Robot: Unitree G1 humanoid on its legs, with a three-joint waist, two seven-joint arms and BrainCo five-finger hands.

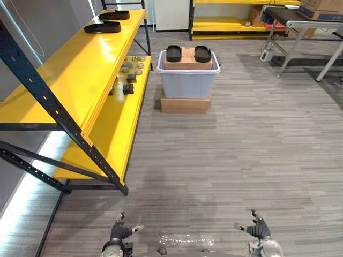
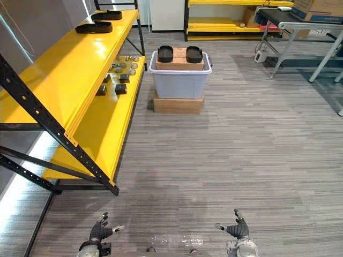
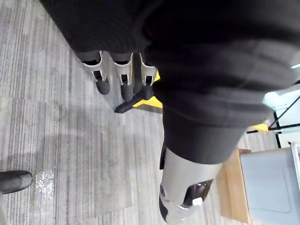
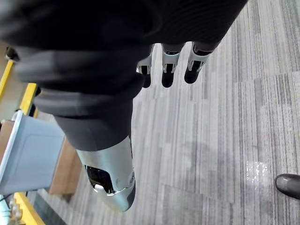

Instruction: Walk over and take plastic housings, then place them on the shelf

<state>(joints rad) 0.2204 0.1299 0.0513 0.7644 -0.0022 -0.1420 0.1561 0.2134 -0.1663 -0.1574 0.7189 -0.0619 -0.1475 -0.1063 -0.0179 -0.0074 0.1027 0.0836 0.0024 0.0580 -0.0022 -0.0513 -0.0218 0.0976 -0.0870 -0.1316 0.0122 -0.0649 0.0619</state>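
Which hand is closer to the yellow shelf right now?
Left. The left hand hangs open just short of the yellow shelf, near its closest corner post. The right hand, also open, is on the robot's other side, well away from it.

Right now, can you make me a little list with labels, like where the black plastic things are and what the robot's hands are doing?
To fetch: two plastic housings on a brown box in the grey bin
Bin stands on: a cardboard box on the floor, beside the shelf
Already placed: two black housings at the far end of the yellow shelf
Lower board: small parts
Left hand: open, holding nothing
Right hand: open, holding nothing
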